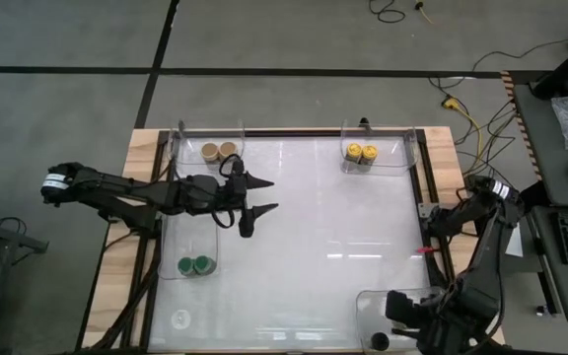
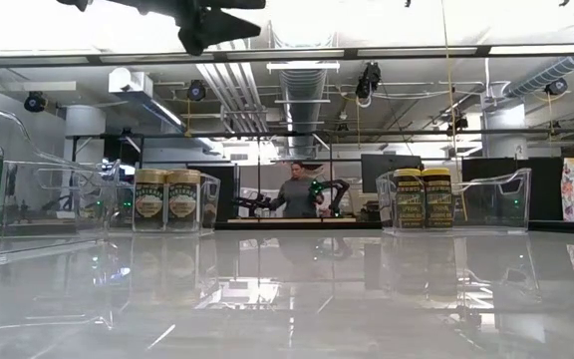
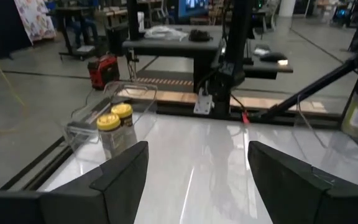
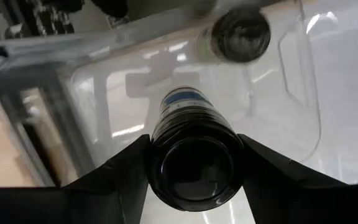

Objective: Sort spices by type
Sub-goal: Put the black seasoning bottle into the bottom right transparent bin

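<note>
Black-lidded jar [image 4: 194, 165]: pinched in right pincer [image 4: 194, 180], above lower-right bin [image 4: 303, 93].
Left pincer [image 1: 256, 197]: spread, idle.

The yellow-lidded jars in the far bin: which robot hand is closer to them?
The left hand. It hangs open over the table's middle-left, across from the yellow jars. The right hand is at the near right corner, shut on a black-lidded jar over the bin there.
</note>
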Motion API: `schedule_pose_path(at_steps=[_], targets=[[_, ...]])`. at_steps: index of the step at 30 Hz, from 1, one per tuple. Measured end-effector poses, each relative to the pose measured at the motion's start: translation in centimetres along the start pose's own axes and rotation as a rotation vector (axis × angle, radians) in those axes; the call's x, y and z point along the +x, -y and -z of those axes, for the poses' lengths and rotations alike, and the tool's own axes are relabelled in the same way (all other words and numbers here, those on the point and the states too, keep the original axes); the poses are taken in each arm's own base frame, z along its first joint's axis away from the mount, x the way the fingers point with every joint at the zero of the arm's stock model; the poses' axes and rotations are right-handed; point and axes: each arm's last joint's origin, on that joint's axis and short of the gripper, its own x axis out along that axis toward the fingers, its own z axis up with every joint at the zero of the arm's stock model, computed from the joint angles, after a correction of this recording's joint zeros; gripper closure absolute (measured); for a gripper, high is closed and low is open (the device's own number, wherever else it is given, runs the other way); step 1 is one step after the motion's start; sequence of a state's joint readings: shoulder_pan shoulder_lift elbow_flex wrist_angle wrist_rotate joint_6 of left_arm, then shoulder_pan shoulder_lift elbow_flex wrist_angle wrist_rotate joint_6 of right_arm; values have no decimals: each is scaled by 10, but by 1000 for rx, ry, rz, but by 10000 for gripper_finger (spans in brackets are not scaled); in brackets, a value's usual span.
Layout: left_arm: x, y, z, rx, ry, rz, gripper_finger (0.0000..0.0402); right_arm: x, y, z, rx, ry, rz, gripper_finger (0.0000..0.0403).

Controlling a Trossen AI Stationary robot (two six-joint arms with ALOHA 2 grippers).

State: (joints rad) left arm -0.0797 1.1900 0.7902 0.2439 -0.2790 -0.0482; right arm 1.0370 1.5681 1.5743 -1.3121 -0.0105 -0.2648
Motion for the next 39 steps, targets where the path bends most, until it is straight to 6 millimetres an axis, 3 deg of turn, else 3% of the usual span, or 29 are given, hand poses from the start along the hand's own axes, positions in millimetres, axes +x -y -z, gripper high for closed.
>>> schedule_pose_path(at_steps=[13, 26, 34, 39], targets=[[0, 0, -3, -6, 34, -1, 141, 33, 1, -5, -114, 90, -16, 193], [4, 1, 0, -49, 20, -1, 141, 57, 2, -4, -56, 97, -18, 195], [17, 4, 13, -36, -23, -4, 141, 69, 7, -6, 21, 46, -55, 195], [21, 5, 15, -34, -19, -3, 141, 64, 10, -10, 30, 6, -72, 196]])
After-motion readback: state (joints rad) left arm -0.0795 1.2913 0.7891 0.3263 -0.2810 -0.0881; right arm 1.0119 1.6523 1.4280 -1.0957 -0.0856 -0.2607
